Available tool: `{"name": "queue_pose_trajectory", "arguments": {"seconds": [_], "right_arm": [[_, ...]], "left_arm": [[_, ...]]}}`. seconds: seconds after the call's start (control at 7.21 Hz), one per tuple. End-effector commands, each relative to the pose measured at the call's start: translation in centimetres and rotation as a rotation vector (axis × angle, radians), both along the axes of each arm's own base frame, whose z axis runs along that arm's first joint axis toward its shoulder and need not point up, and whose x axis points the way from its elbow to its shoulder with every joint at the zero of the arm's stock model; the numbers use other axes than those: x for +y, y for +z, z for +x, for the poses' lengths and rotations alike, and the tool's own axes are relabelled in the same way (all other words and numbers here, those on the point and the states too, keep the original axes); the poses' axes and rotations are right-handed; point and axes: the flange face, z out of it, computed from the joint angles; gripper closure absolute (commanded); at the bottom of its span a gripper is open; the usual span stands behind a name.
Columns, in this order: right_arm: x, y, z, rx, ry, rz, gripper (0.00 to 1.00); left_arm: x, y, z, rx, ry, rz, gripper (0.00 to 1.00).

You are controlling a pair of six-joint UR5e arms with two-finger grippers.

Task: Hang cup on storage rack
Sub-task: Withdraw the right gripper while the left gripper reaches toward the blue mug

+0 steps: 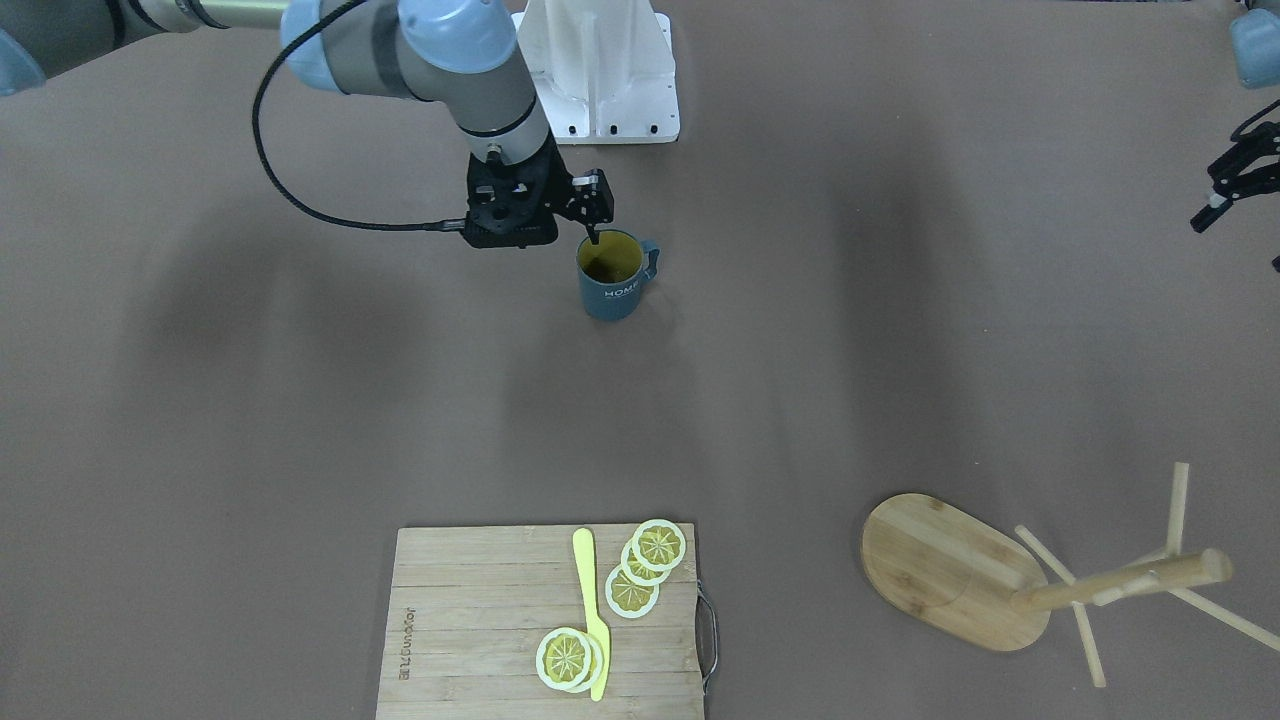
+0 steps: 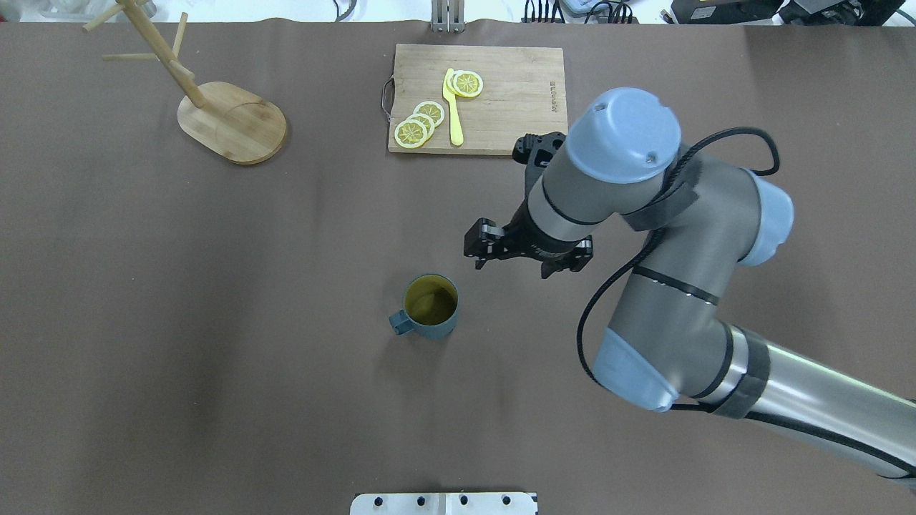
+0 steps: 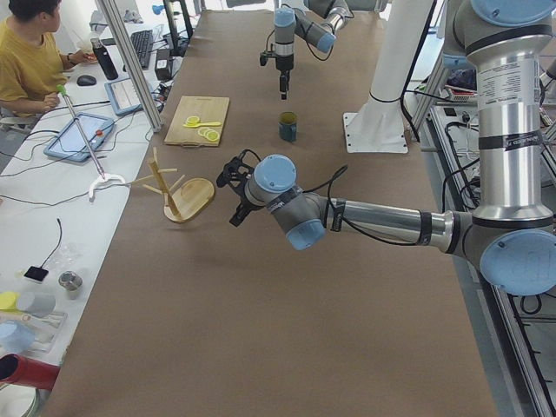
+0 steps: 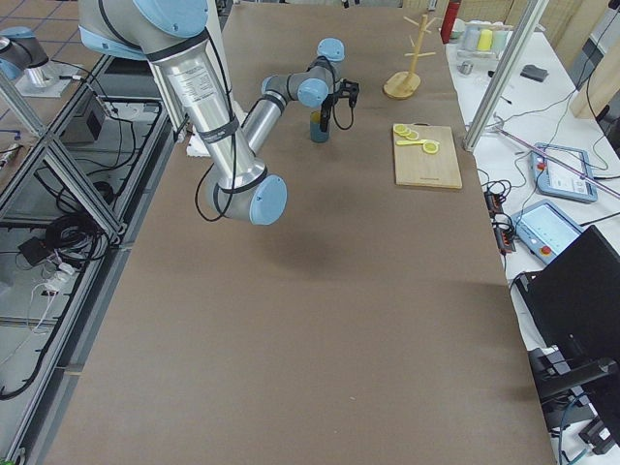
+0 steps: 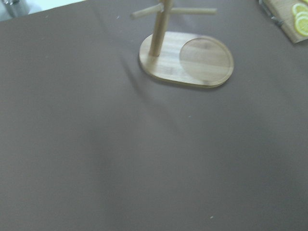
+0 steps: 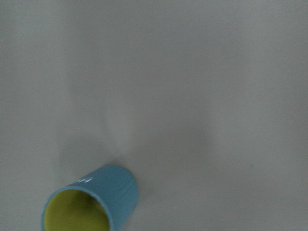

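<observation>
The cup [image 2: 429, 307] is dark teal with a yellowish inside and stands upright mid-table, its handle toward the robot's left. It also shows in the front view [image 1: 610, 280] and low left in the right wrist view [image 6: 103, 195]. My right gripper [image 2: 514, 268] is open and empty. It hangs above the table just to the right of the cup and a little beyond it. The storage rack [image 2: 232, 125] stands upright at the far left, its pegs bare. The left wrist view looks down on its oval base [image 5: 202, 60]. My left gripper [image 1: 1240, 240] is open and empty near the rack.
A slatted cutting board [image 2: 501, 79] with lemon slices [image 2: 418, 125] and a yellow knife [image 2: 453, 114] lies at the far middle edge. The white robot mount [image 1: 600, 70] stands at the near edge. A person [image 3: 35, 61] sits beyond the far right end.
</observation>
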Motion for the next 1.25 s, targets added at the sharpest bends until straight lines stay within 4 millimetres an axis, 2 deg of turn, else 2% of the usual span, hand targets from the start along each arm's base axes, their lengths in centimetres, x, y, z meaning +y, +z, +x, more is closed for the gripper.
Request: {"name": "queue_pose_trajectory", "arguments": {"seconds": [0.0, 0.14, 0.28, 0.42, 0.55, 0.69, 0.83, 0.97, 1.11], "right_arm": [[-3.5, 6.7, 8.1, 0.042, -0.04, 0.068, 0.0], [-4.6, 9.6, 11.0, 0.067, -0.058, 0.095, 0.0], [-5.3, 12.4, 13.2, 0.1, -0.063, 0.107, 0.0], [-6.3, 15.4, 16.2, 0.138, -0.089, 0.152, 0.0], [-6.9, 18.9, 19.2, 0.177, -0.135, 0.206, 0.0], [-7.4, 21.6, 21.9, 0.206, -0.151, 0.222, 0.0], [-7.6, 22.9, 23.7, 0.219, -0.159, 0.237, 0.0], [-7.5, 24.1, 24.5, 0.23, -0.161, 0.232, 0.0], [-7.7, 25.0, 25.4, 0.238, -0.156, 0.222, 0.0]], "left_arm": [[-0.6, -6.0, 6.2, 0.085, 0.095, 0.21, 0.07], [-0.9, -8.4, 9.8, 0.101, 0.105, 0.279, 0.07], [-0.2, -10.1, 14.0, 0.132, 0.131, 0.344, 0.07], [1.2, -11.6, 18.2, 0.159, 0.149, 0.363, 0.07], [3.4, -11.8, 23.8, 0.16, 0.114, 0.369, 0.07], [6.6, -12.9, 30.0, 0.169, 0.055, 0.381, 0.07], [10.2, -14.1, 35.5, 0.184, 0.04, 0.383, 0.07], [12.6, -15.5, 39.4, 0.202, 0.021, 0.386, 0.07], [13.2, -16.7, 42.9, 0.208, 0.006, 0.392, 0.08]]}}
